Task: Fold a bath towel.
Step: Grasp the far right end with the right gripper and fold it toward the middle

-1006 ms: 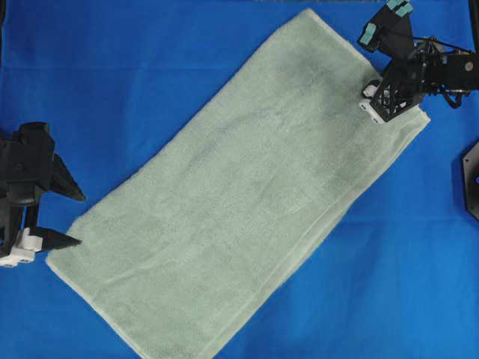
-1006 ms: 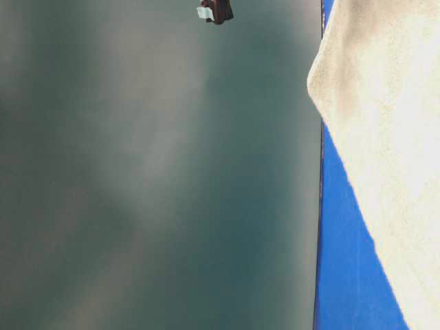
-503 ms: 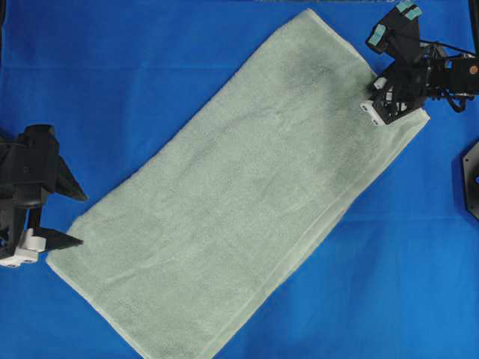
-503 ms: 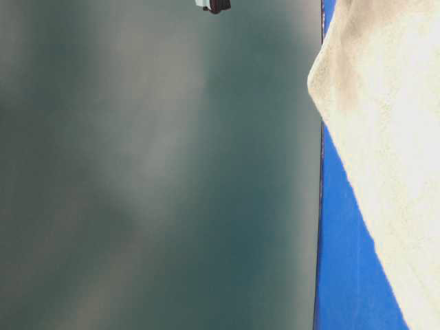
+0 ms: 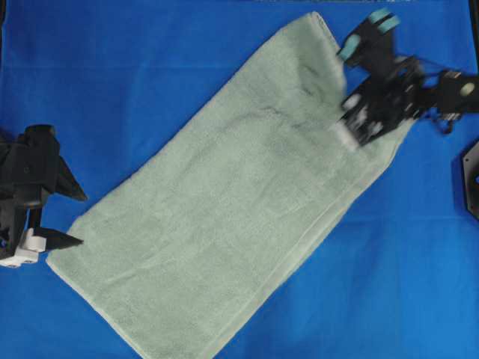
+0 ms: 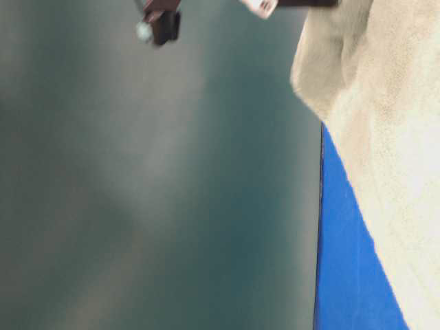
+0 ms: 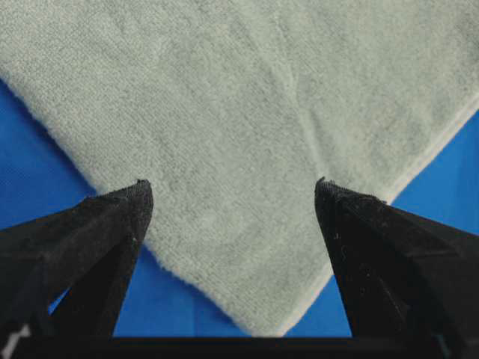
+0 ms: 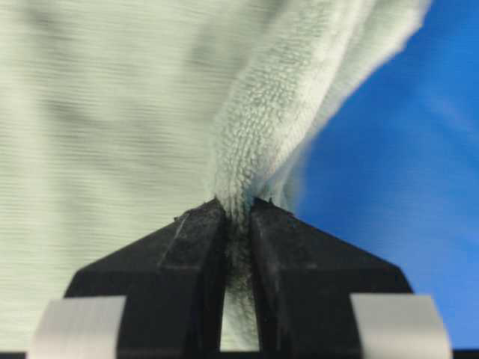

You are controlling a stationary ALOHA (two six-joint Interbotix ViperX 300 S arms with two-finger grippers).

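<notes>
Large pale sage-green terry bath towel (image 5: 224, 217) lay diagonal, near-flat on the blue-covered desk (image 5: 112, 75), fold barely begun: right hand (image 8: 238, 224) clenched on the middle of its far short edge, left hand (image 7: 232, 198) released, straddling the near corner.

You see a bright blue cloth (image 5: 150, 67) spread flat over the worktop. At the right edge of the overhead view sits a dark angular object (image 5: 471, 179), cut off by the frame.
</notes>
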